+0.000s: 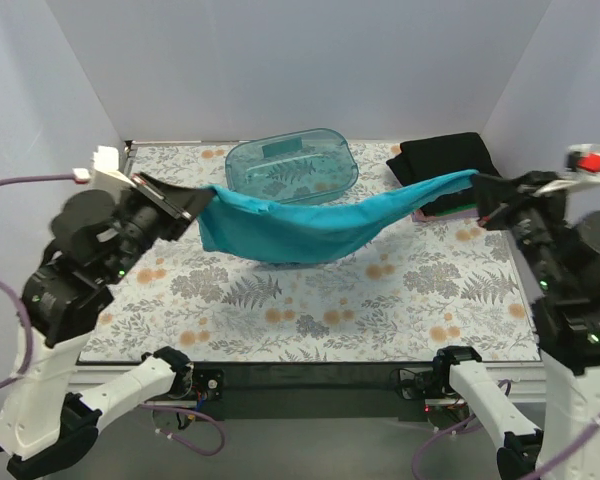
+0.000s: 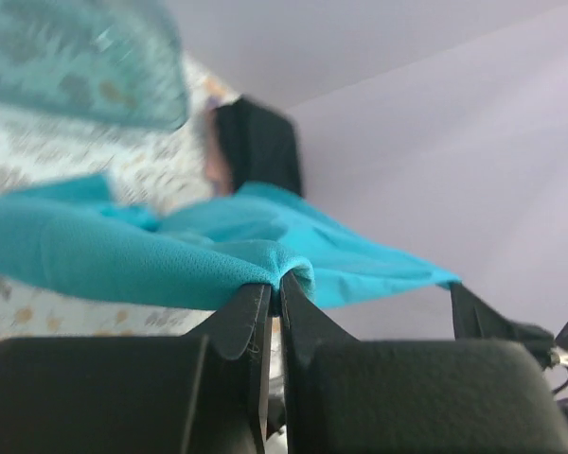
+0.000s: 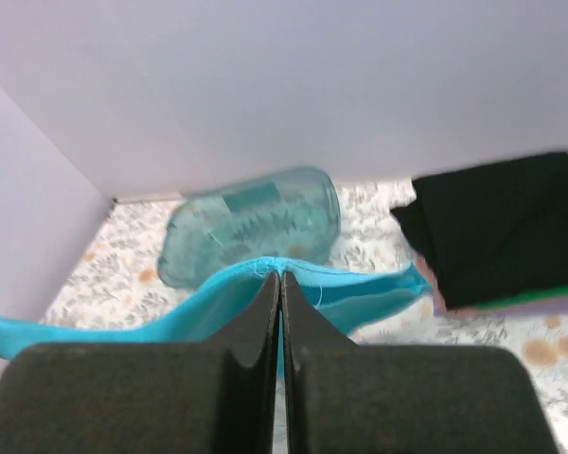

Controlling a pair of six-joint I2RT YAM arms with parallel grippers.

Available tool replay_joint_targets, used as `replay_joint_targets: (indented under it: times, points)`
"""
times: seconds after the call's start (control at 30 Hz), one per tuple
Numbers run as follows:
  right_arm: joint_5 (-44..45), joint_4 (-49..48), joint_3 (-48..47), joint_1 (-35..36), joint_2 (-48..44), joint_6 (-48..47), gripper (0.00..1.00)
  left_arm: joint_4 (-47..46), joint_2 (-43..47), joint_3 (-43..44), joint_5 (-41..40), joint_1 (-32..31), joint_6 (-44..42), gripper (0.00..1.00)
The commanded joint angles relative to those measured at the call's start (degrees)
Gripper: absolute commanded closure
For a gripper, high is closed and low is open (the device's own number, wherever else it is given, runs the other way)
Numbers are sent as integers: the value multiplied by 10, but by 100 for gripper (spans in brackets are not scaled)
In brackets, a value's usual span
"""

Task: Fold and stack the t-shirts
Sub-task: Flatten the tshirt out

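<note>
As left hand and right hand pinch its ends, soft teal t-shirt sags

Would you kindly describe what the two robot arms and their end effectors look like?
Both arms pair white lower links with bulky black joint housings, on the left arm and the right arm alike. The left end effector and right end effector each have two matte black fingers tapering to wedges. Thin purple cables loop beside them, and a small red part tops the right wrist.
</note>
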State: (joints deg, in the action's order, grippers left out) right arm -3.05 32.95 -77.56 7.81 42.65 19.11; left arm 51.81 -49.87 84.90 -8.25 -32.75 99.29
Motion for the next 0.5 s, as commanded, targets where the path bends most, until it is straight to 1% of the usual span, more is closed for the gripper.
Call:
replay_joint_targets:
  times: [0.0, 0.07, 0.1, 0.17, 0.2, 0.23, 0.3, 0.4, 0.43, 0.47]
  points:
    - [-4, 66, -175, -3, 4, -18, 99, 2, -11, 149, -28, -2, -65, 100]
    - [-24, 88, -252, -3, 19, -24, 99, -4, -28, 218, -7, -1, -84, 100]
    - [-32, 99, -314, -3, 32, -25, 99, -4, -36, 281, -3, -1, -103, 100]
    - [-54, 106, -362, -3, 40, -26, 99, -7, -48, 343, 11, -1, -123, 100]
    - [-59, 108, -385, -3, 45, -27, 99, -7, -61, 394, 13, -1, -132, 100]
    - [-62, 109, -412, -4, 45, -26, 99, -4, -66, 416, 12, -1, -142, 100]
    - [-63, 108, -428, -3, 43, -25, 99, -4, -77, 456, 4, -1, -153, 100]
    - [-50, 106, -422, -3, 39, -24, 99, -29, -70, 444, -27, -1, -171, 100]
    - [-49, 104, -409, -4, 38, -23, 99, -34, -64, 423, -39, -1, -176, 100]
    - [-44, 102, -376, -3, 36, -23, 99, -42, -61, 409, -50, -1, -193, 100]
